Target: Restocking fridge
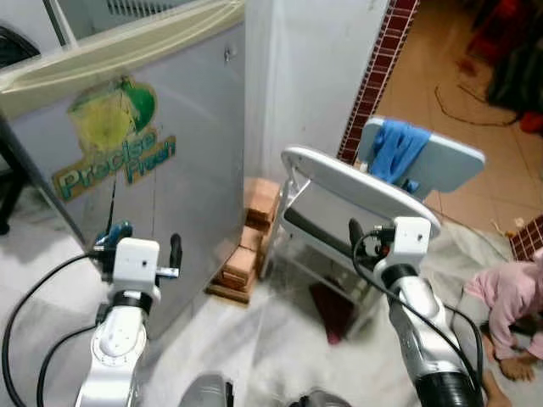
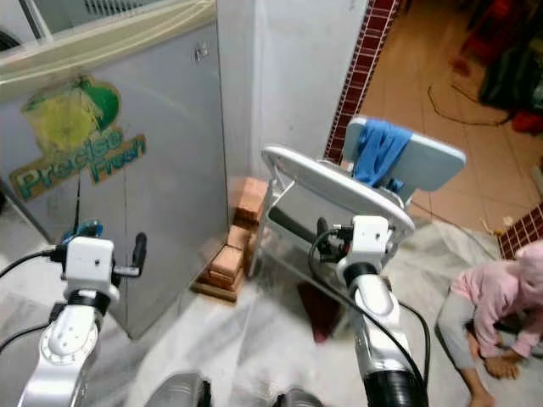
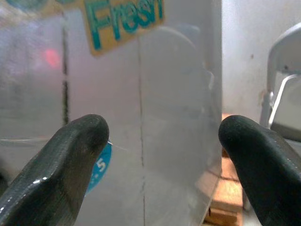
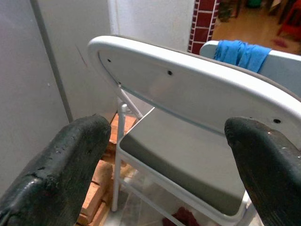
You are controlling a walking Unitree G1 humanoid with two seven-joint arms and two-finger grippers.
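Right end effector (image 4: 162, 174) fingers spread wide — facing a white chair's (image 4: 197, 89) backrest, blue cloth (image 4: 242, 54) behind.

The floor (image 1: 254, 339) carries the freezer (image 1: 153, 170), stacked bricks (image 1: 250, 246), two chairs (image 1: 339, 212) and a crouching person (image 1: 509, 305)

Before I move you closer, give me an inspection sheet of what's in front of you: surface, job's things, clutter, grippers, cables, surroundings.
Surface: pale marbled floor, wrinkled sheeting on its right side.
Job's things: grey chest fridge with a green-and-yellow "Precise Fresh" sticker, lid down; no stock seen.
Clutter: white folding metal chair beside the fridge; second chair draped with a blue cloth; stack of bricks between fridge and chair.
Grippers: left gripper open, empty, facing the fridge wall; right gripper open, empty, facing the white chair.
Cables: black cables along both arms; a dark cord on the tiled floor.
Surroundings: white wall, red brick-tiled pillar, a person in pink crouching at right.
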